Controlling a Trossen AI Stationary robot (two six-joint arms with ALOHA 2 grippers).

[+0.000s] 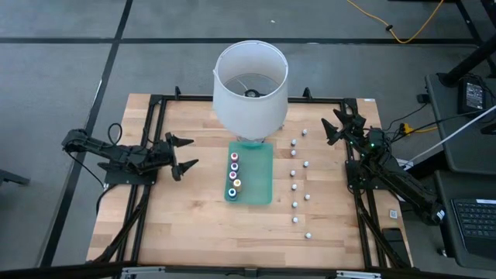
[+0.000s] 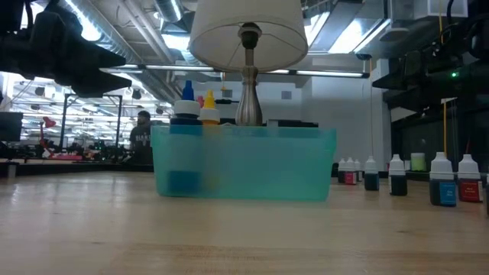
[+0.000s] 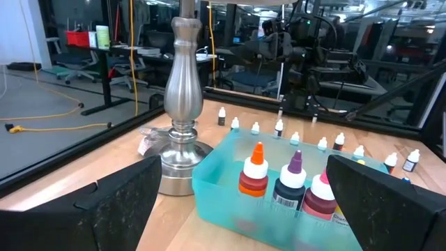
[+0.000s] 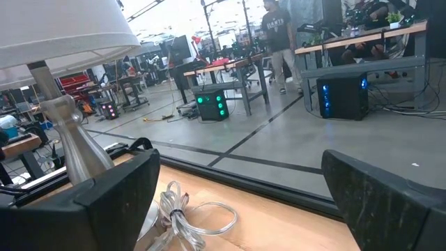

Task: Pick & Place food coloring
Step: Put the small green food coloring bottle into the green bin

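Inside the teal bin [image 1: 260,174] at the middle of the table, four or five food coloring bottles [image 1: 233,172] stand upright in a close row along its left wall, caps up. More small bottles [image 1: 294,186] stand loose on the bare wood to the bin's right, in a scattered line. A table lamp [image 1: 249,85] rises just behind the bin, its white shade overhanging the far end.

Neither arm has engaged yet. The left gripper [image 1: 183,153] waits left of the bin, jaws spread wide and empty; the right gripper [image 1: 335,128] sits near the table's far right, likewise wide open and holding nothing.

Whichever bottle is taken first, the approach probably wants to be straight down over one cap, fingers straddling it alone. Neighbours stand touching, so a tilted entry could topple them, and the lampshade crowds the far end.
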